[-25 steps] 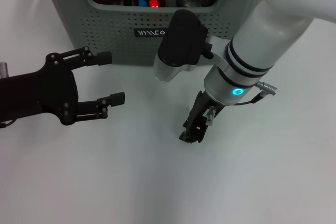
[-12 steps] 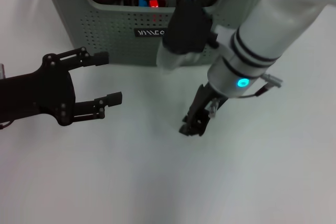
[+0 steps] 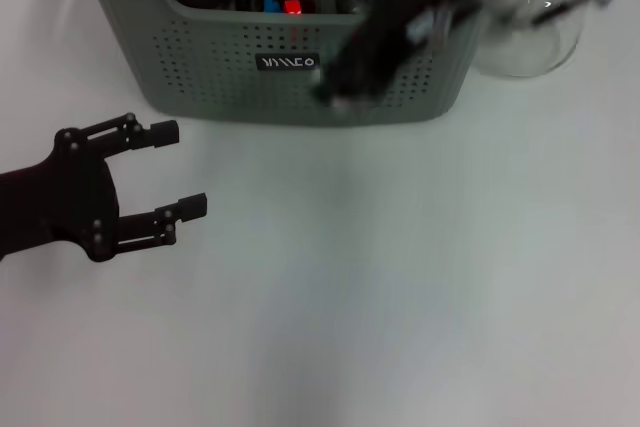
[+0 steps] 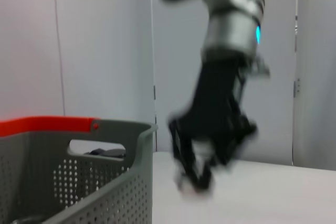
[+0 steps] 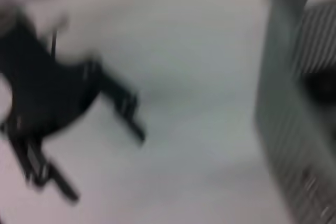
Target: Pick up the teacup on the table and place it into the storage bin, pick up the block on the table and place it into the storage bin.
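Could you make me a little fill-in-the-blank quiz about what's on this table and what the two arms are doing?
1. The large grey-green perforated plastic storage bin carries a small ____ label with white lettering.
2. The black left gripper hangs over the white table with its fingers ____.
3. The right gripper is in front of the bin's ____ wall.
4. The clear glass pitcher stands ____ the bin.

Missing words: black; open; front; outside

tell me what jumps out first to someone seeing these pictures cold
The grey-green bin at the table's far edge draws the eye, with dark pots and something red and blue inside. The right end effector is a motion-blurred streak in front of the bin's front wall, under a glowing blue light on the arm. The black left end effector hangs open over bare table on the left, holding nothing.
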`<state>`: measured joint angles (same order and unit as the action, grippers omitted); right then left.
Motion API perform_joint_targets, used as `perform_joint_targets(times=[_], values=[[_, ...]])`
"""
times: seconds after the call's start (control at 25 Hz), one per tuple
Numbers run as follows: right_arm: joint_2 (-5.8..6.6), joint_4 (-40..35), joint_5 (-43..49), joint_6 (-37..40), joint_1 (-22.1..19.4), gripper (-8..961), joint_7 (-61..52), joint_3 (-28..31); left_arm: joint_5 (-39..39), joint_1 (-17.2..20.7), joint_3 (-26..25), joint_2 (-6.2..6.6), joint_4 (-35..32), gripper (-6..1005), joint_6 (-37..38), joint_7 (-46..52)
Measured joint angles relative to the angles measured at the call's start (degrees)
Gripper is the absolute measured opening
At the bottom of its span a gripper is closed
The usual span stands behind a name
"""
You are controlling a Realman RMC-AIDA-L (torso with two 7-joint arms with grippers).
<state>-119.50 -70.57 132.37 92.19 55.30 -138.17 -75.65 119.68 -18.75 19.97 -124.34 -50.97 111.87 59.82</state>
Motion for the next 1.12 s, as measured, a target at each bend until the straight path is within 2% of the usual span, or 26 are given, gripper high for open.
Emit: perform_joint_targets(times=[0.2,0.36,0.56,0.72,0.88,1.12], values=[[0.15,-4.5,0.4,0.6,5.0,170,-1.4,11.3,0.3,0.3,-0.1,-0.18,0.4,783,1.2,-0.1],[0.61,-1.6,3.9,-6.1,8.6,170,-1.7,16.2,-0.1,0.1,-0.1,-0.21,0.8,784,2.1,0.1],[0.63,9.8,7.9,-18.5,11.3,171,-0.4,15.1,-0.1,-0.9,0.5,-0.29,2.0,784,2.5,0.3],[0.14,20.5,8.3,-28.0,12.6,171,1.1,12.7,-0.1,-1.8,1.2,-0.30,3.2,785,2.5,0.3],[-0.45,27.3,8.3,-36.3,12.6,171,1.8,9.1,0.1,-2.2,1.3,-0.27,3.7,785,2.6,0.4],[-0.68,34.9,8.1,-44.7,12.4,196,3.1,6.0,0.1,-2.4,1.3,-0.14,3.8,786,2.2,0.4]])
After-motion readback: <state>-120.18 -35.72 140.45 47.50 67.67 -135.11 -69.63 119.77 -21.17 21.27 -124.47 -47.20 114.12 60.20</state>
